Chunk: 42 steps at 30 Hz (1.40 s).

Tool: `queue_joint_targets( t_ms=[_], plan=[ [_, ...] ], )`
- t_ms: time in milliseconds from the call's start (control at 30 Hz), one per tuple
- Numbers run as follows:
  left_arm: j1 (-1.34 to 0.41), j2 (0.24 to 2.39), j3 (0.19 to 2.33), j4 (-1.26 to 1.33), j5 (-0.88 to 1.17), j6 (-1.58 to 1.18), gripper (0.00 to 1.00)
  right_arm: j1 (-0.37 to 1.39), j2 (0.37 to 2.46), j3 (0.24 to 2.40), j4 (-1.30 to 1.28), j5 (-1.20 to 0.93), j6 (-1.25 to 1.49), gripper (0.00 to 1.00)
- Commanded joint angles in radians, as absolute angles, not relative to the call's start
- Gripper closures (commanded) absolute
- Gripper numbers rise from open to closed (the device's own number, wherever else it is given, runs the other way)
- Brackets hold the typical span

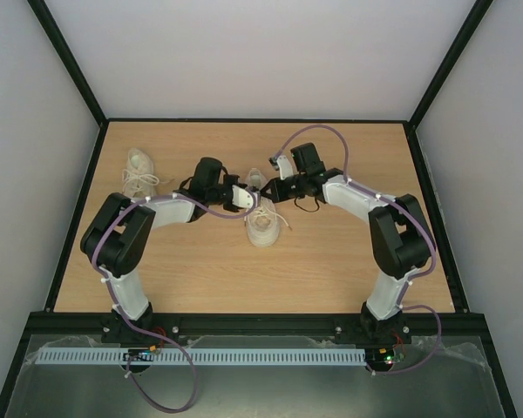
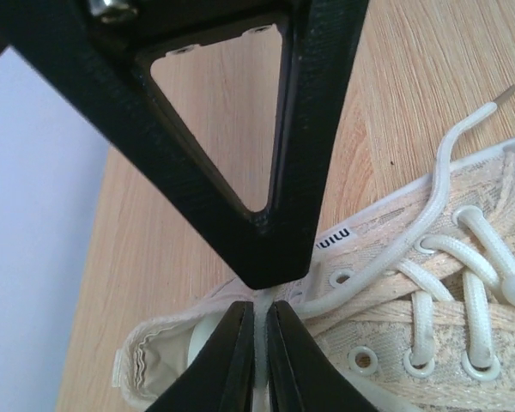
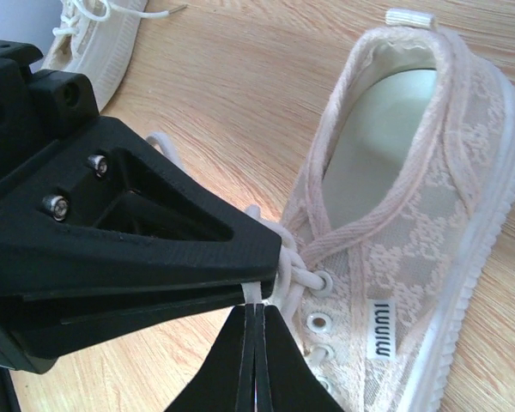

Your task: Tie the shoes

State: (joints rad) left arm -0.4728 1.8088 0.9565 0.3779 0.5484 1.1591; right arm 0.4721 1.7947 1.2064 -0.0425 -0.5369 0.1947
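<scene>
One cream-white shoe point(image 1: 263, 225) lies at the table's centre, toe toward me. It shows in the left wrist view point(image 2: 412, 318) and the right wrist view point(image 3: 412, 215). My left gripper point(image 1: 247, 198) and right gripper point(image 1: 277, 185) meet tip to tip just above its open laces. In the left wrist view my left gripper point(image 2: 259, 339) is shut on a strand of white lace point(image 2: 260, 311). In the right wrist view my right gripper point(image 3: 256, 343) is shut on another lace strand point(image 3: 256, 294) near the top eyelet. The second shoe point(image 1: 139, 171) lies at the far left, laces loose.
A loose lace end point(image 2: 451, 154) trails over the wooden table point(image 1: 200, 270). Black frame rails point(image 1: 253, 120) and pale walls bound the table. The second shoe also shows at the top left of the right wrist view point(image 3: 94, 43).
</scene>
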Motion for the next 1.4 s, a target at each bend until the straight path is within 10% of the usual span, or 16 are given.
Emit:
queue_joint_targets(
  t_ms=[0, 100, 300, 867, 1367],
  plan=[
    [-0.479, 1.798, 0.939, 0.417, 0.578, 1.148, 0.96, 0.462, 1.756, 1.186, -0.074, -0.552, 0.201, 0.99],
    [-0.479, 1.800, 0.929, 0.407, 0.577, 1.157, 0.97, 0.462, 1.759, 1.193, -0.068, -0.559, 0.205, 0.97],
    [-0.479, 1.790, 0.926, 0.400, 0.590, 1.133, 0.97, 0.454, 1.729, 1.181, -0.085, -0.522, 0.184, 0.61],
    [-0.476, 1.795, 0.857, 0.561, 0.568, 1.148, 0.97, 0.364, 1.902, 1.329, -0.079, -0.676, 0.170, 0.77],
    [-0.481, 1.825, 0.856, 0.650, 0.514, 1.021, 0.97, 0.375, 1.815, 1.128, 0.047, -0.666, 0.197, 0.69]
  ],
)
